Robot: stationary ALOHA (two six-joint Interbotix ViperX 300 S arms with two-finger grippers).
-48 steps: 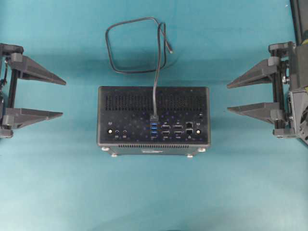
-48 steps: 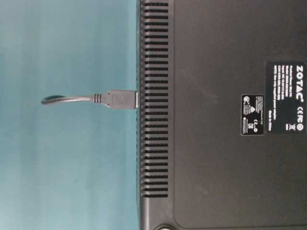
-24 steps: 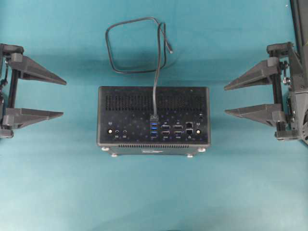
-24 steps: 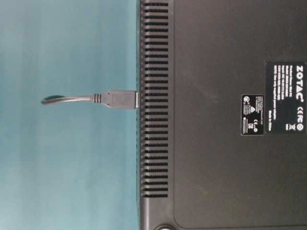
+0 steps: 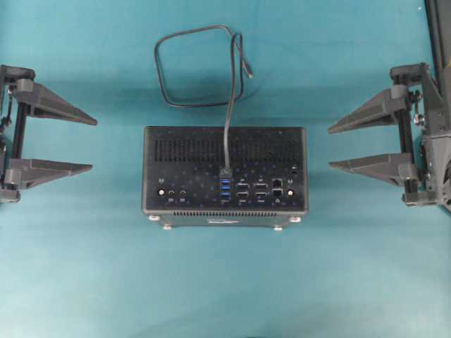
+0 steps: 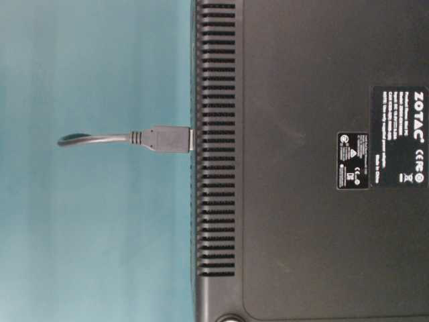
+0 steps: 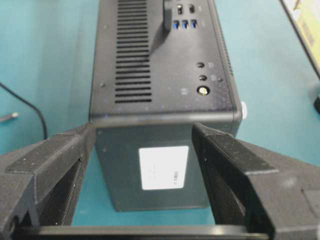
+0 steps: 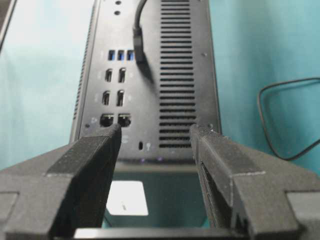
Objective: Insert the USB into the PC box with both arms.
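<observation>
The left gripper [image 5: 90, 143], a black one with two long triangular pointed fingers, is seen spread wide with nothing held, parked to the left of the black rectangular vented PC box [image 5: 225, 151]. The right gripper [image 5: 330, 146], built the same, is likewise held wide apart and empty on the box's right. In both wrist views the box's end faces are framed between the fingers, well apart from them.

Between the two grippers the PC box is found resting on the teal counter [image 5: 225, 282], its long axis running left to right. The thin black USB cable [image 5: 227, 127] is laid across the vented face, its dark grey plug [image 6: 169, 139] met square-on against the port panel beside the blue sockets [image 5: 225, 189]; from the table-level view it appears seated, though a sliver of metal is left showing, so full insertion cannot be confirmed. The cable's loop is curled on the counter beyond the box, its free end lying loose.

Neither arm is judged clearly nearer the plug. Nothing is seen standing in the way of either gripper.
</observation>
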